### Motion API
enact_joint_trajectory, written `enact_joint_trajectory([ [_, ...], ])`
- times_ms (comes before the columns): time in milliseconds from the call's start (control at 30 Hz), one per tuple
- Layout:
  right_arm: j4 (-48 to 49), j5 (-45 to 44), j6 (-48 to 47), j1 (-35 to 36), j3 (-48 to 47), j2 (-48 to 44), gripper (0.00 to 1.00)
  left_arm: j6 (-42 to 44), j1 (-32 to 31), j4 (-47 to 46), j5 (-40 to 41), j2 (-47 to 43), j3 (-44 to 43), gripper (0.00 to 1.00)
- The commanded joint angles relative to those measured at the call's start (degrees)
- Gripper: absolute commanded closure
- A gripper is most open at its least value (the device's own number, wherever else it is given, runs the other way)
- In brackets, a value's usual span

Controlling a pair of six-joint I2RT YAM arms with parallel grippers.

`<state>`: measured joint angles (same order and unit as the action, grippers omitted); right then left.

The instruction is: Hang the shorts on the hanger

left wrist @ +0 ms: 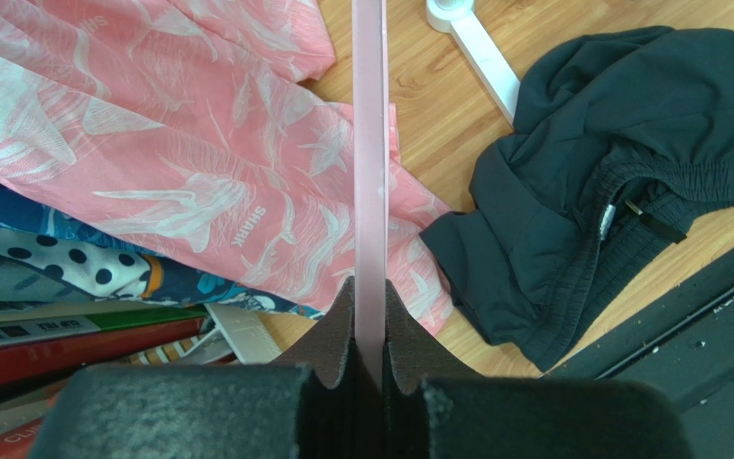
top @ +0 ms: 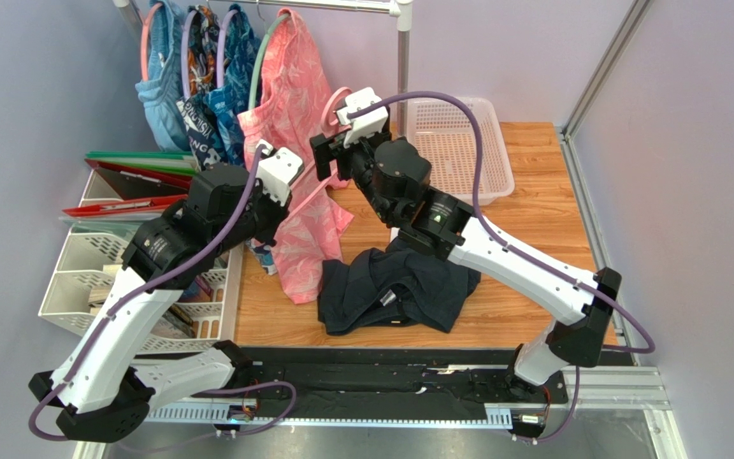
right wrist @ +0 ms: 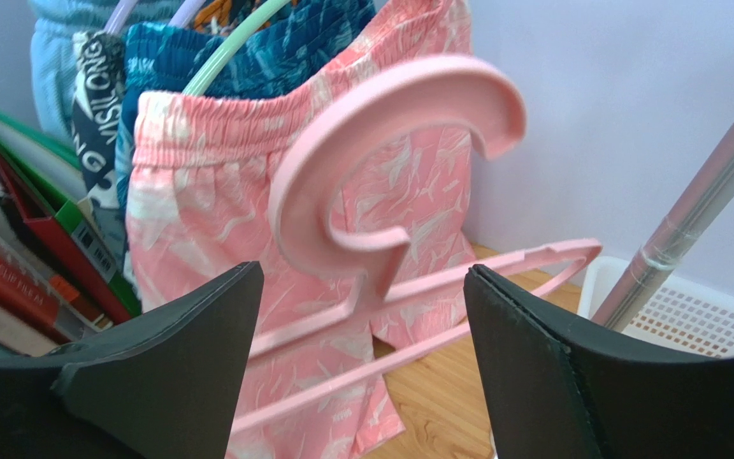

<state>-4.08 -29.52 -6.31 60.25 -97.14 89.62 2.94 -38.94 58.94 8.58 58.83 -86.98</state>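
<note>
Black foam fingers of the left tool (left wrist: 369,298) fill the bottom of the left wrist view, clenched on a straight bar of the pink hanger (left wrist: 370,143), which runs away from them edge-on. That pinch holds the frame in the air, above and to the left of the shorts (left wrist: 591,191), probably so that it is free to be threaded. The shorts lie in a crumpled black heap on the wooden tabletop (left wrist: 438,115), waistband and drawcord showing, with nothing gripping them. Up behind the shorts, the right tool (right wrist: 359,287) stands spread wide with the hanger's hook just ahead of the gap, touching neither finger as far as I can tell. It seems placed to take the hook end and steady the frame. A pink shark-print garment (left wrist: 179,143) hangs just left of the shorts, its hem reaching the tabletop. By my reading, the shorts are not yet on the hanger.
</note>
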Motion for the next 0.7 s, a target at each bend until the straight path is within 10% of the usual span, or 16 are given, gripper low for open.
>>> enact_joint_trajectory([
  [0, 7.5, -5.11, -1.6, -0.04, -5.07, 2.65, 0.24, 0.31, -0.35, -1.28, -1.46, -0.91, -0.21, 1.0],
  [200, 6.28, -3.97, 0.33, -1.36, -5.34, 2.58, 0.98, 0.66, -0.52, -0.84, -3.21, -2.92, 0.93, 1.0],
  [333, 4.96, 1.47, 1.91, -2.85, -2.98, -1.19, 1.0, 2.76, -0.44, 0.12, -7.78, -4.25, 0.41, 0.63],
  [467, 2.51, 12.51, 3.57, -4.7, 3.16, -7.95, 1.0, 6.63, -0.44, 0.74, -14.1, -7.76, -0.3, 0.05],
  [667, -1.46, 25.88, 3.68, -8.21, 11.61, -18.06, 1.0, 12.44, -0.44, 0.04, -28.43, -15.67, 1.99, 0.01],
])
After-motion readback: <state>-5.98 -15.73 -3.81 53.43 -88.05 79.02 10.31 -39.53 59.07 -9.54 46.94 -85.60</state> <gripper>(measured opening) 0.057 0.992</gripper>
